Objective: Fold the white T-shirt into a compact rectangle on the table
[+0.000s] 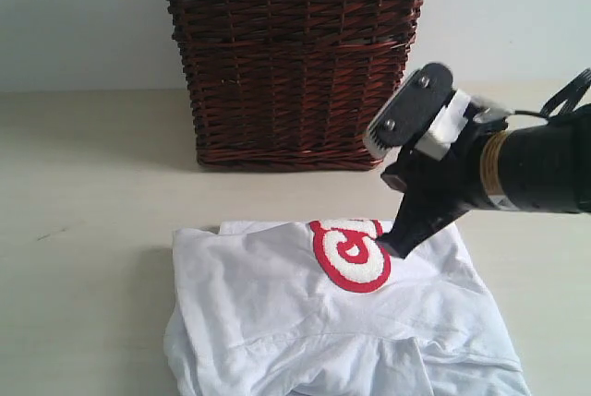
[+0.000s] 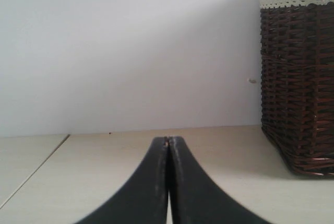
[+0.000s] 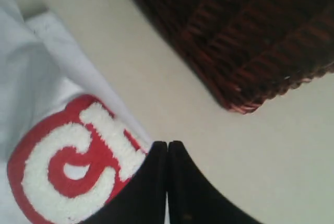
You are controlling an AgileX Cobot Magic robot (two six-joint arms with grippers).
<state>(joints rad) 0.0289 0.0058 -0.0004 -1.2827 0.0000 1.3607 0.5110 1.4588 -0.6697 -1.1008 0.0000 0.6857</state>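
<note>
Lab-like test bench: pale table (image 1: 92, 165), blank white wall (image 1: 74, 18), wicker basket (image 1: 295, 64).

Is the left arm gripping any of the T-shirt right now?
No. The left fingers are pressed together with nothing between them, and only the table shows beyond them, no cloth.

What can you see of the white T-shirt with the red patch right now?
The thin white cotton-looking T-shirt lies loosely bundled on the pale beige table, in front of the dark wicker basket and apart from it. Layers overlap, with soft creases and seams showing; its near edge runs out of the exterior view. A red oval patch with fuzzy white letters faces up at the far edge. The right gripper, shut, touches the cloth beside that patch; it pinches no fabric.
</note>
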